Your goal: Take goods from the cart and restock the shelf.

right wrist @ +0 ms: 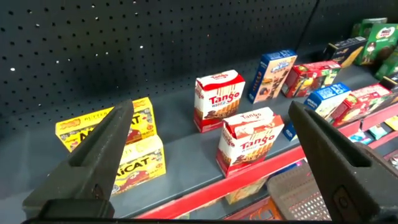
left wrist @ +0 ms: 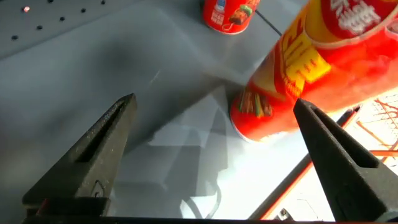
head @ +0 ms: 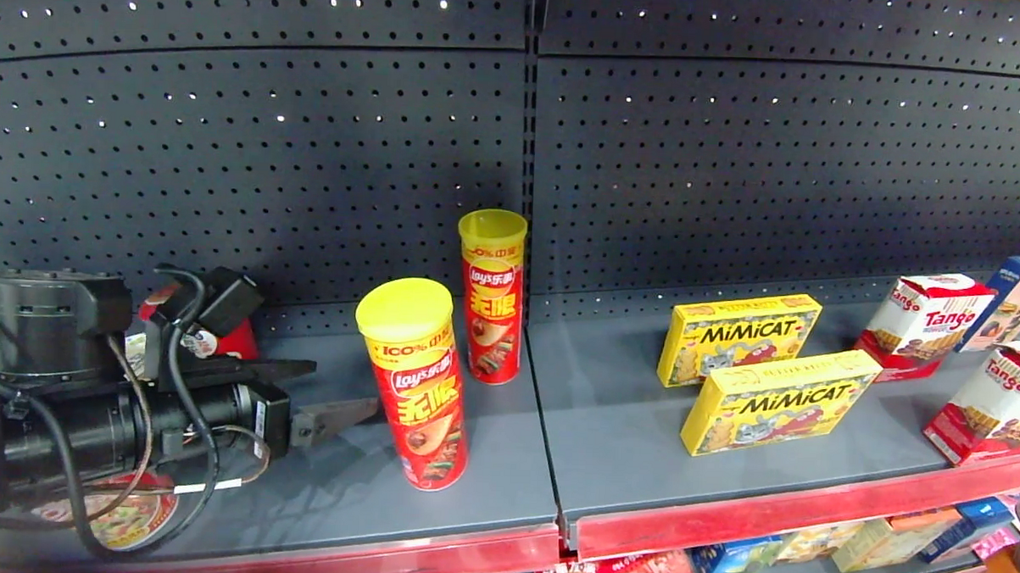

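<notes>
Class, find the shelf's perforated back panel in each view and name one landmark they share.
Head view: the back panel spans the upper picture, behind the rear chip can.
Left wrist view: the panel lies beyond the left claw, past the grey shelf board.
Right wrist view: the panel stands behind the yellow boxes.
Shared landmark: the shelf board at the panel's foot.

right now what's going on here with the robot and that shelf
A two-armed robot is restocking a store shelf. Its left gripper is open and holds nothing, low over the shelf right beside the front chip can, which stands upright near the shelf edge. A second chip can stands upright farther back. The right gripper is also open and holds nothing, out in front of the yellow boxes and wafer boxes lying farther right on the shelf.
</notes>
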Tool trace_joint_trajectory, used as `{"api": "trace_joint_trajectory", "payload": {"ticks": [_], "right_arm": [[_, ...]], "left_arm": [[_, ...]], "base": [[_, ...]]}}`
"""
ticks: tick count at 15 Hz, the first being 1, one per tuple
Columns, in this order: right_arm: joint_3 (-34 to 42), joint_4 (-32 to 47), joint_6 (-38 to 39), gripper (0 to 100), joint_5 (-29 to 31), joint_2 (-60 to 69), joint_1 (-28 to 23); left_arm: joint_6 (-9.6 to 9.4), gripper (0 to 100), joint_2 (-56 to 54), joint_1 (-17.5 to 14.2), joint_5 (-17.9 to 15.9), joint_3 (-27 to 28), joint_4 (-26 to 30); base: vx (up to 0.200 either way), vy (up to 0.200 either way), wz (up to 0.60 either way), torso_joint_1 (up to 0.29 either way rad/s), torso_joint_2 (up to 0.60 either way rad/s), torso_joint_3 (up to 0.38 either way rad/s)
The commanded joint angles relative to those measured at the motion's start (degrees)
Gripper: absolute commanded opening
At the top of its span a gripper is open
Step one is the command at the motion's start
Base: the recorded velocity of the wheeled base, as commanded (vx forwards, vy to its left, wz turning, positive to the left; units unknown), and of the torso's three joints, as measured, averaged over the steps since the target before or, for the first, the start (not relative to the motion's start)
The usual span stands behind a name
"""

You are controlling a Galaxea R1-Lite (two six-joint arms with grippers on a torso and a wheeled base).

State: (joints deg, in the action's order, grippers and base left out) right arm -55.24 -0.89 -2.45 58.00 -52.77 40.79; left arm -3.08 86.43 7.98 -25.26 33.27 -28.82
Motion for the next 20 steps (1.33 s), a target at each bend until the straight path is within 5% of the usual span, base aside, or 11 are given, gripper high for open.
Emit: {"api": "trace_joint_trajectory", "payload": {"ticks": [1, 9, 20], "right_arm": [[-0.05, 0.01, -0.01, 100, 0.0, -0.22, -0.62], [-1.1, 0.01, -0.01, 100, 0.0, -0.31, -1.68], [-3.74, 0.27, -0.1, 100, 0.0, -1.28, -1.94]], "left_arm": [[0.01, 100, 1.55, 0.54, 0.03, 0.83, -0.01], [0.36, 100, 4.97, 3.35, 2.14, 4.44, -0.36], [0.62, 100, 4.45, 2.56, 4.08, 1.45, -0.01]], "base": [[0.0, 0.0, 0.0, 0.0, 0.0, 0.0], [0.0, 0.0, 0.0, 0.0, 0.0, 0.0], [0.0, 0.0, 0.0, 0.0, 0.0, 0.0]]}}
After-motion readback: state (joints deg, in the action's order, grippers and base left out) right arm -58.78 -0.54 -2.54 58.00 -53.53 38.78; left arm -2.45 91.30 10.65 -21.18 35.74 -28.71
